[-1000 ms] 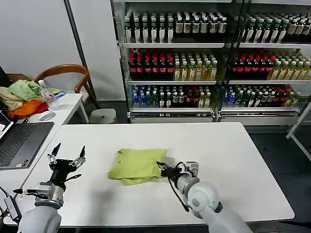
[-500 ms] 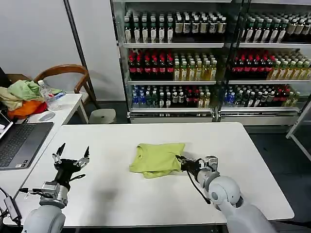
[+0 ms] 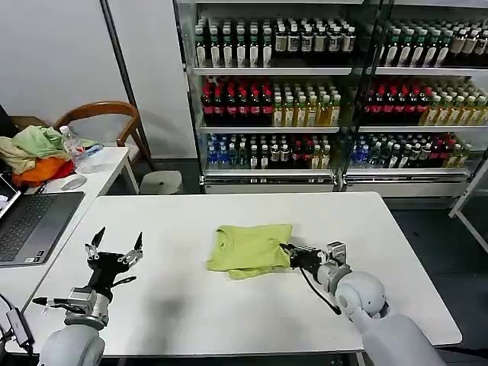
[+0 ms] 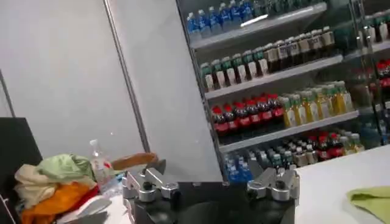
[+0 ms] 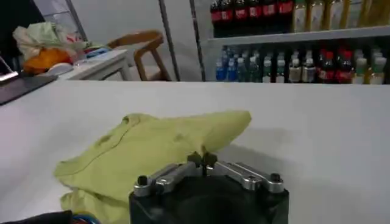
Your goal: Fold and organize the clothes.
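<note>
Far left, a side desk point(image 3: 107, 164) is carrying a laptop point(image 3: 30, 225), a water bottle point(image 3: 73, 145) and a heap of garments point(image 3: 34, 152), with a wooden chair point(image 3: 107, 114) behind it. At the near left corner of the white bench point(image 3: 396, 252), the left pincer point(image 3: 114, 249) is hovering above the surface with its fingers pointing level toward the far side and spread wide, gripping nothing; the left wrist view is showing the same pincer point(image 4: 210, 182) open against the room beyond. It is sitting well apart from the shirt.

Moving to the middle: the lime T-shirt point(image 3: 248, 249) is lying folded into a rough rectangle on the bench, its collar edge toward the left and a looser layer poking out along its near side. Just right of it, the right pincer point(image 3: 288, 255) is lying low over the bench, its fingers pinched together on the shirt's right edge. The right wrist view is confirming it: the pincer point(image 5: 204, 161) is closed with its tips meeting on the cloth point(image 5: 152, 146). Behind the bench, shelves point(image 3: 305, 91) of bottled drinks are lining the far wall.
</note>
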Controlling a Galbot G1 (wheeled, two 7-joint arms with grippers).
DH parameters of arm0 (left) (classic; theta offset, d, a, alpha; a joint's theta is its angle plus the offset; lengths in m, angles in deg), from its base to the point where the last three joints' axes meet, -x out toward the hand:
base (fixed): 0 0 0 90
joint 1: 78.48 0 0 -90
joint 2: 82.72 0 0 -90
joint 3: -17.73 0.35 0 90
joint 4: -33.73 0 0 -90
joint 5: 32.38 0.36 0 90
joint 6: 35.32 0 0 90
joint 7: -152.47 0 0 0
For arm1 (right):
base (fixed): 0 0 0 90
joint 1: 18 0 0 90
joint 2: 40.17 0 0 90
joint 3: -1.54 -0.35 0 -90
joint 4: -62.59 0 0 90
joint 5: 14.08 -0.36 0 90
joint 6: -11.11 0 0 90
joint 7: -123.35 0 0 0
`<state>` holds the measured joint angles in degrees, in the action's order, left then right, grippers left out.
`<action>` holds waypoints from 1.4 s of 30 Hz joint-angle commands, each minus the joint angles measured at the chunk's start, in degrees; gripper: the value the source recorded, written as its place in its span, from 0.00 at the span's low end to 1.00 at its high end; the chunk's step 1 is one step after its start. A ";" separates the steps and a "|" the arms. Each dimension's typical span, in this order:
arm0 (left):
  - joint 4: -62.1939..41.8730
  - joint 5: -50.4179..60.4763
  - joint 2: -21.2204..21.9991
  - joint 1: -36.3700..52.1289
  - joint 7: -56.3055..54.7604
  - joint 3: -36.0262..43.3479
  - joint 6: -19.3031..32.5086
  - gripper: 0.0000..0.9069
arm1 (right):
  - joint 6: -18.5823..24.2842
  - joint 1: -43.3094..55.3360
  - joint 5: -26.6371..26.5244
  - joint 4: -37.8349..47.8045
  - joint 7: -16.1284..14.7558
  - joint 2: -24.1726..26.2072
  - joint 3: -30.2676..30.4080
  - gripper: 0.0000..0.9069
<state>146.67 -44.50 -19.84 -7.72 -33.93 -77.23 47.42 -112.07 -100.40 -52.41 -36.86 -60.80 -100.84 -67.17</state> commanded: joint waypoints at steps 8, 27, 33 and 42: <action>0.08 0.13 0.31 0.10 0.16 0.53 -0.06 1.00 | 0.09 1.85 3.82 2.47 -4.61 1.77 -1.88 1.00; -1.29 1.86 1.68 3.75 1.00 3.08 3.73 1.00 | 10.21 -4.75 13.57 -3.12 6.86 3.45 -12.46 1.00; -4.37 2.58 2.51 7.25 4.12 3.43 6.44 1.00 | 17.53 -5.07 19.21 -1.07 5.77 2.98 -14.42 1.00; -6.69 3.59 3.54 11.17 5.29 5.74 7.24 1.00 | 25.61 -5.93 25.59 -0.46 7.65 1.13 -14.51 1.00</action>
<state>142.96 -42.29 -17.18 -0.90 -30.40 -73.12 52.74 -96.95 -105.23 -35.43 -37.95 -55.31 -98.64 -79.30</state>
